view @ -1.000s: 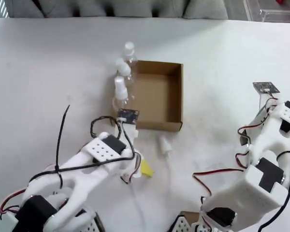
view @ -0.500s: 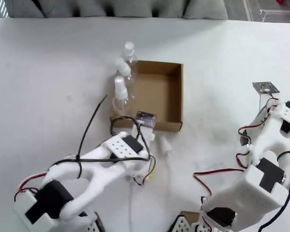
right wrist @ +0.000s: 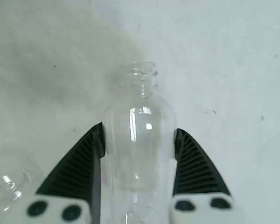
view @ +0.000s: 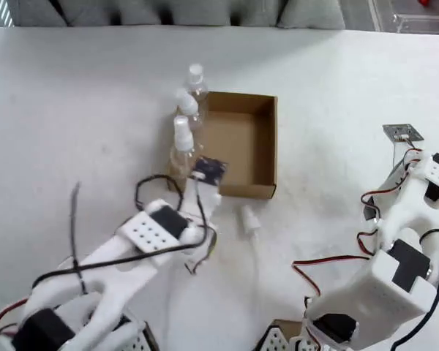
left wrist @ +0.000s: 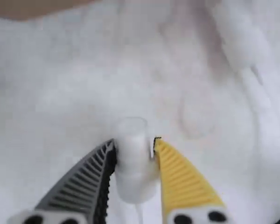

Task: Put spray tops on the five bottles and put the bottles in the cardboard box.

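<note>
My left gripper (left wrist: 133, 144) is shut on a white spray top (left wrist: 133, 161), held between the grey and yellow fingers just above the table. A second spray top (view: 249, 219) lies loose in front of the cardboard box (view: 265, 150), to the right of the left arm (view: 157, 227). It shows blurred in the left wrist view as the spray top (left wrist: 238, 42). Three capped bottles (view: 184, 135) stand in a row against the box's left wall. My right gripper (right wrist: 139, 131) is shut on a clear uncapped bottle (right wrist: 142, 93), neck pointing away.
The right arm (view: 395, 270) sits at the table's right front with red and black cables looping off it. Part of another clear bottle (right wrist: 9, 186) lies beside the right gripper. The box is open-topped with the three capped bottles inside.
The left arm swung right toward the box's front wall, then drew back left a little. The right arm stayed still.
</note>
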